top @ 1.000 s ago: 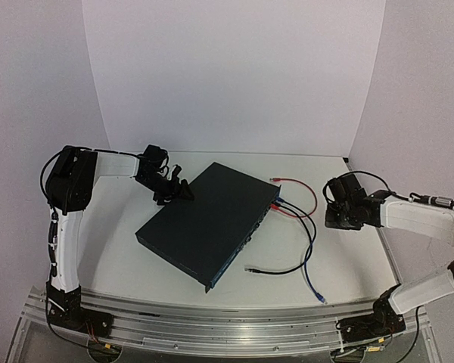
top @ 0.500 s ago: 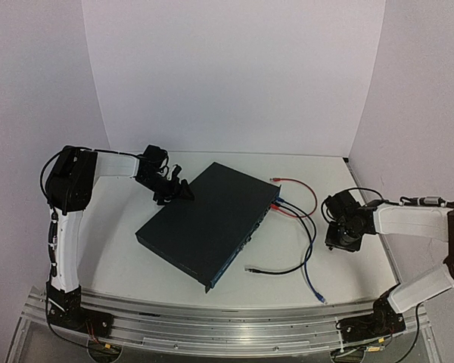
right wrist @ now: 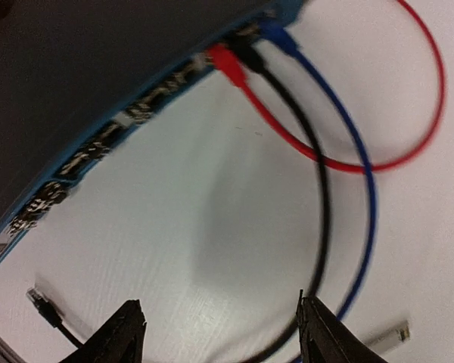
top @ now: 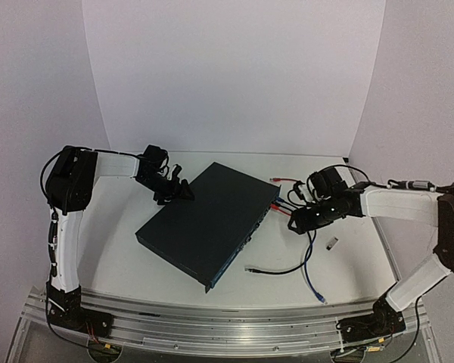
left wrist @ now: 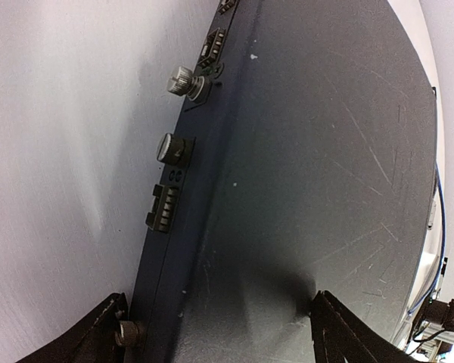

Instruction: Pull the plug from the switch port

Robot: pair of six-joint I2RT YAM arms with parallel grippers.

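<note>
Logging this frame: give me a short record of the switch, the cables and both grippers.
switch: flat on the table, port face toward the right arm
plugged in: red cable, black cable, blue cable, neighbouring ports
left gripper: open, at the switch's rear edge
right gripper: open, over the cables, holding nothing
task state: no plug pulled yet

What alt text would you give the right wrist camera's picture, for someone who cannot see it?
A red cable, a black cable and a blue cable are plugged side by side into the dark switch at the top, then loop down over the white table. The right pincer stands open at the bottom edge, touching nothing.
</note>
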